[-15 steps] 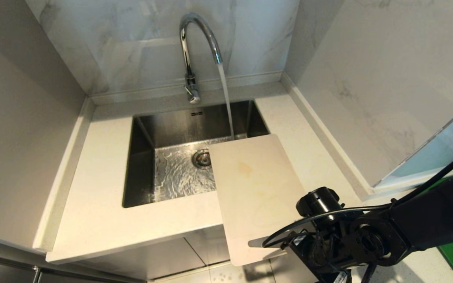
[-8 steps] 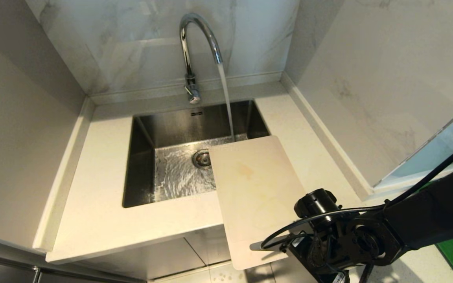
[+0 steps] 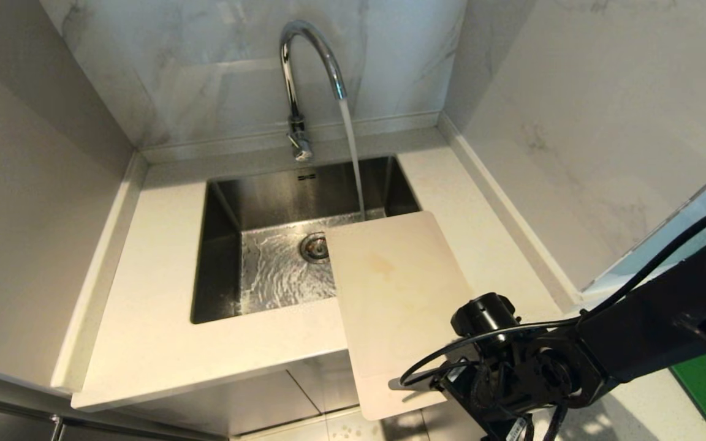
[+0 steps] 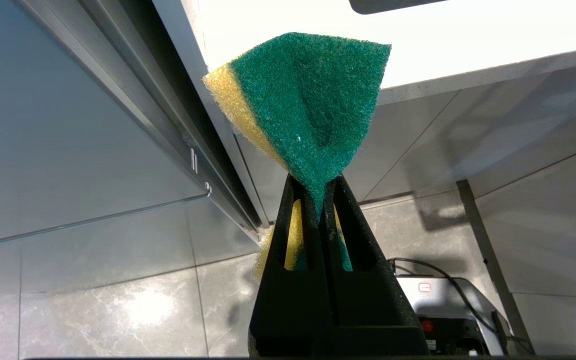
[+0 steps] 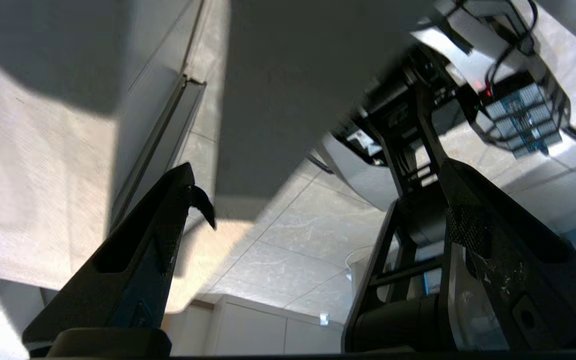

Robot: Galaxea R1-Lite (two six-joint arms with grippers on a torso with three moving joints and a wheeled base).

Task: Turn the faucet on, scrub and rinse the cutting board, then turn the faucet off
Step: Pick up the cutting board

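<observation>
While water runs from the faucet (image 3: 307,73) into the steel sink (image 3: 224,245), the cutting board (image 3: 390,294) lies on the table (image 3: 151,318) at the sink's right side. Its far corner hangs over the sink, just beside the falling water, and its near end sticks out past the table's front edge. A faint yellow stain shows on the board. The drain (image 3: 315,246) sits in the wet sink floor, near the board's corner.

The right arm reaches in from the right, low and in front of the table. Its black wrist covers the board's near right corner in the head view. The right end effector (image 5: 318,195) is spread wide and holds nothing, and one finger is above the board's top face.

The left end effector (image 4: 320,190) is up above the table's height, by the cupboard doors. It is squeezed tight on a green and yellow sponge (image 4: 308,95), which sticks out past the fingertips.

The table is pale stone. The walls behind are grey marble. The floor has grey tiles (image 4: 118,310).
</observation>
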